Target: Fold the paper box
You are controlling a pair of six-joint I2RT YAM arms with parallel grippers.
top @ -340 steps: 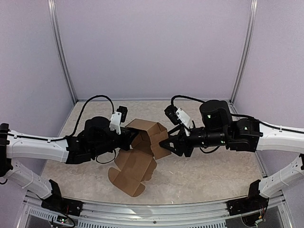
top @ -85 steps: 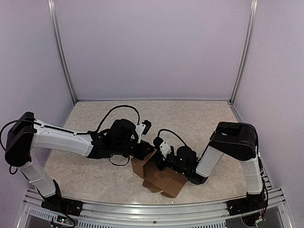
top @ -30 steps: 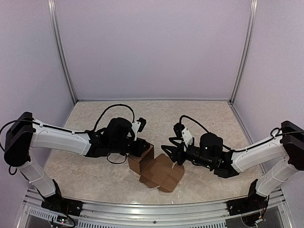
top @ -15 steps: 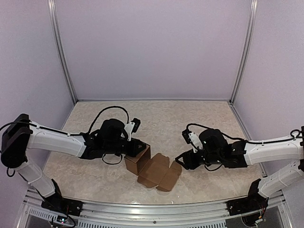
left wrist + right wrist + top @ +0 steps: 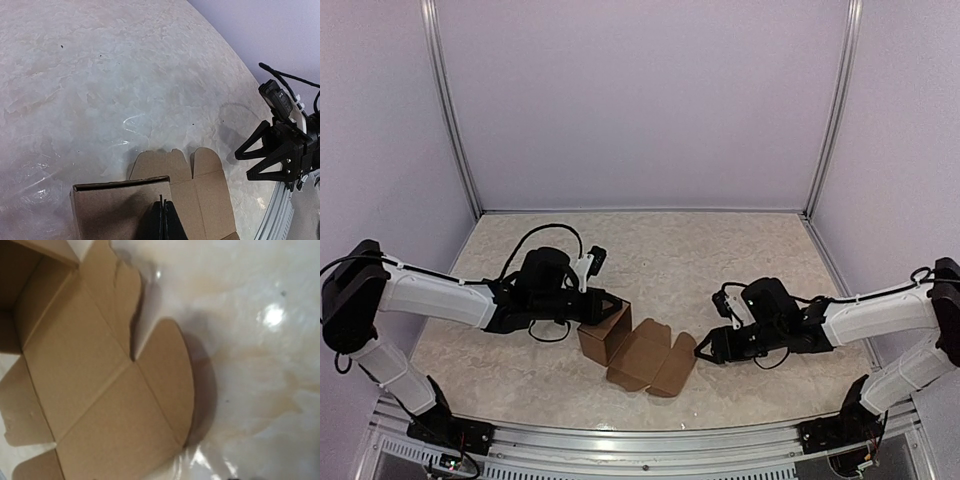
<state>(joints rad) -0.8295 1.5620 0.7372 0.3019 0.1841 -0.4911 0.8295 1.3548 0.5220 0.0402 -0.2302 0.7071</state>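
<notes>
One paper box (image 5: pixel 645 358), plain brown card, part folded, stands on the marbled table (image 5: pixel 720 250) toward 6 o'clock, close to the front rail.

Body: a cube-like tray with its walls raised and its mouth open to the side, toward the lid. The right wrist view shows a corner of it, the flat lid panel with its tabs, and the table top.

Lid: a panel with rounded tabs (image 5: pixel 170 370), unfolded and lying flat on the table, spread out from the body toward 4 o'clock.

Two grippers attend it.

Left gripper (image 5: pixel 603 304): reaches in from 10 o'clock, its fingers (image 5: pixel 167 222) pressed together with no gap, at the body's upper wall at 12 o'clock. The tips lie against the card. Whether any card is pinched between them cannot be told.

Right gripper (image 5: pixel 704 349): low over the table at 3 o'clock of the lid, just beside the outermost tab. Its jaws are spread and hold nothing, as the left wrist view (image 5: pixel 241 167) shows plainly.
</notes>
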